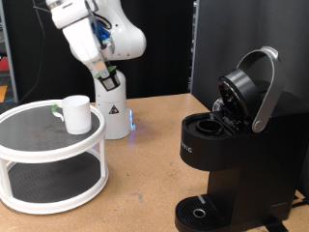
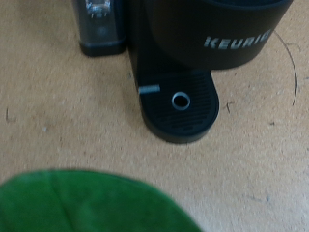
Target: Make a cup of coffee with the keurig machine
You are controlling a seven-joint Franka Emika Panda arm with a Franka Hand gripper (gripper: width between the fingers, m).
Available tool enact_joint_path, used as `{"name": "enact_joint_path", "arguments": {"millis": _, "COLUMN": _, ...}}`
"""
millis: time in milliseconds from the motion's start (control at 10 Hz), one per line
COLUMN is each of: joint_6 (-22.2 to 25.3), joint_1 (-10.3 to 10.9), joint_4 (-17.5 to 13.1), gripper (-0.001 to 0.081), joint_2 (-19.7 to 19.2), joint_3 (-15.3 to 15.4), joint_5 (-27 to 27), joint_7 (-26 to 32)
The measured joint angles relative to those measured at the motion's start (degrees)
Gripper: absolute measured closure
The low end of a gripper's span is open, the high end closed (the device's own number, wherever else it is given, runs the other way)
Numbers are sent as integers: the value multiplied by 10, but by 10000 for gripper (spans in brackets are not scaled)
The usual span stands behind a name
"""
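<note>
Tan tabletop, dark backdrop | exterior view: cup (image 1: 76, 114) on white two-tier stand (image 1: 39, 145), keurig machine (image 1: 232, 155) with lid raised, well apart – arm up high, gripper in shot | wrist view: machine's drip base (image 2: 180, 104) lies ahead of the fingers, a green blur nearest the lens – grip state cannot be told.
</note>
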State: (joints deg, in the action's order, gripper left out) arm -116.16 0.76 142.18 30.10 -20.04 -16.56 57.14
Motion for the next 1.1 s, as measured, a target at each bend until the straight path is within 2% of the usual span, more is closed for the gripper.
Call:
{"name": "enact_joint_path", "arguments": {"millis": 200, "joint_6": 5, "joint_1": 17, "joint_4": -16, "gripper": 324, "joint_2": -12, "joint_3": 16, "joint_5": -25, "joint_7": -32}}
{"name": "enact_joint_path", "arguments": {"millis": 400, "joint_6": 29, "joint_1": 37, "joint_4": -47, "gripper": 324, "joint_2": -36, "joint_3": 27, "joint_5": -36, "joint_7": -37}}
{"name": "enact_joint_path", "arguments": {"millis": 600, "joint_6": 33, "joint_1": 54, "joint_4": -78, "gripper": 324, "joint_2": -61, "joint_3": 39, "joint_5": -49, "joint_7": -51}}
{"name": "enact_joint_path", "arguments": {"millis": 700, "joint_6": 33, "joint_1": 57, "joint_4": -90, "gripper": 324, "joint_2": -74, "joint_3": 43, "joint_5": -51, "joint_7": -60}}
{"name": "enact_joint_path", "arguments": {"millis": 900, "joint_6": 37, "joint_1": 57, "joint_4": -88, "gripper": 324, "joint_2": -75, "joint_3": 43, "joint_5": -51, "joint_7": -60}}
{"name": "enact_joint_path", "arguments": {"millis": 1100, "joint_6": 46, "joint_1": 62, "joint_4": -100, "gripper": 324, "joint_2": -84, "joint_3": 48, "joint_5": -58, "joint_7": -65}}
